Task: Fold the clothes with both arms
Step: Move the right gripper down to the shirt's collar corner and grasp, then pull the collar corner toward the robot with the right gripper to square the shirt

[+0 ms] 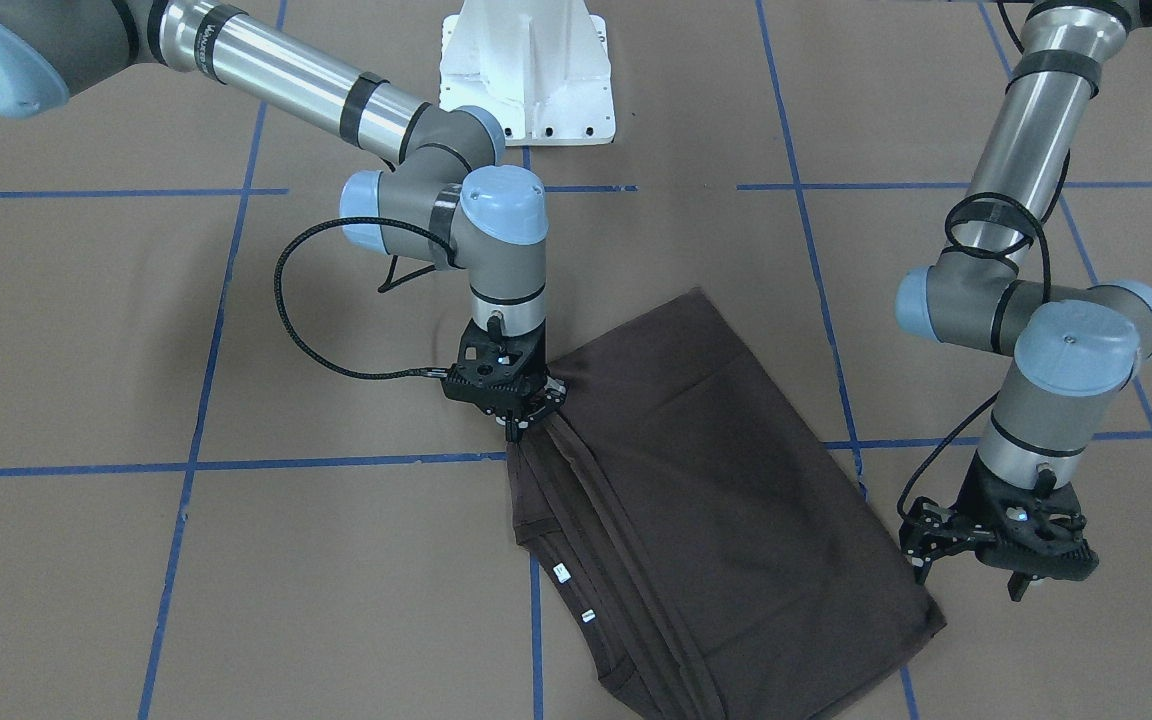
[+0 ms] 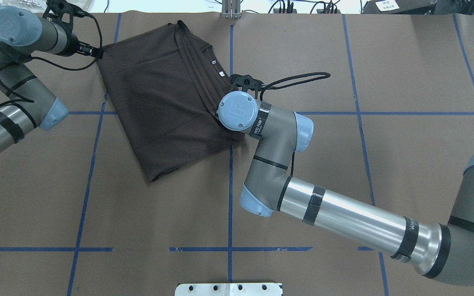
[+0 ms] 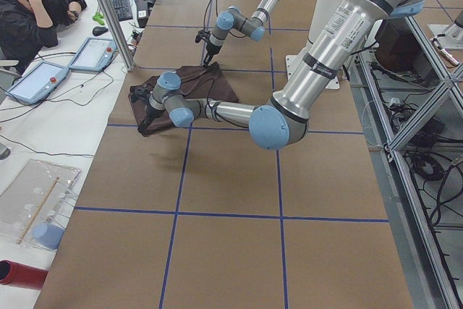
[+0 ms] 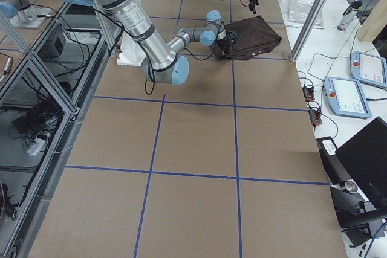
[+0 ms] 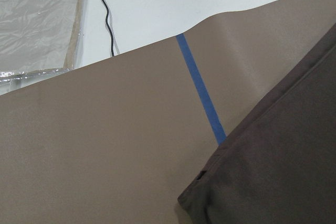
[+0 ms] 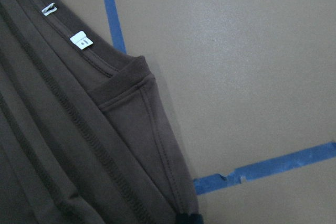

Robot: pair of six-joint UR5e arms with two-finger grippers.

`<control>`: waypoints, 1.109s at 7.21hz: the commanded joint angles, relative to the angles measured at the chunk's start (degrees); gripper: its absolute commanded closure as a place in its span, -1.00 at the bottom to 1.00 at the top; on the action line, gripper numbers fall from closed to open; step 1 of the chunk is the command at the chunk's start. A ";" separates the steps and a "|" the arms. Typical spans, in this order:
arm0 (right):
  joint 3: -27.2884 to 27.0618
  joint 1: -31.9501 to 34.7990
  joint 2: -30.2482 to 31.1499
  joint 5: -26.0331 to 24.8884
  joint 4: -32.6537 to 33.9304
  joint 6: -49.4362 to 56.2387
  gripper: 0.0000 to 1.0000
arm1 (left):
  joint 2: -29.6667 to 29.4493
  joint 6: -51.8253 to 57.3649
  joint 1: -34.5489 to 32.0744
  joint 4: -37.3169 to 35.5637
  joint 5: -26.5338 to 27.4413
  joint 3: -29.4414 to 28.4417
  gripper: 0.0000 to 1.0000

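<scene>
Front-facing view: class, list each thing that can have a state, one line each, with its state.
T-shirt: folded, lying on the table.
Right gripper: shut on the T-shirt's edge.
Left gripper: open, beside the T-shirt's corner.

The T-shirt (image 1: pixel 726 480) is matt cloth, the table cover (image 1: pixel 66 330) matt paper, the arm tubes (image 1: pixel 286 80) glossy metal.

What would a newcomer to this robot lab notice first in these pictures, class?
A dark brown T-shirt lies folded on the brown table, across the blue tape lines. The right gripper pinches its edge near the collar, bunching the fabric; the left gripper hovers open beside the opposite corner.
</scene>
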State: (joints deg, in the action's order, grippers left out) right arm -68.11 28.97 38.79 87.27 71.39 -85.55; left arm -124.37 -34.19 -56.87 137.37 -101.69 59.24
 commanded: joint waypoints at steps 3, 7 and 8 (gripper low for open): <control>-2.45 -0.05 0.49 0.18 0.59 0.21 1.00 | 0.00 -0.09 0.09 0.00 0.00 0.17 -1.00; -35.07 -9.95 23.37 -6.39 7.61 -0.50 1.00 | 0.00 -0.53 0.09 0.00 -0.09 2.02 -1.00; -42.46 -14.34 28.92 -9.81 9.80 -1.80 1.00 | 0.00 -0.53 0.09 0.00 -0.09 2.02 -1.00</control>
State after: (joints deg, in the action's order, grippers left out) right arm -100.66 19.52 60.29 81.16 78.69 -86.36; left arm -124.39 -34.68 -56.78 137.37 -101.78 61.06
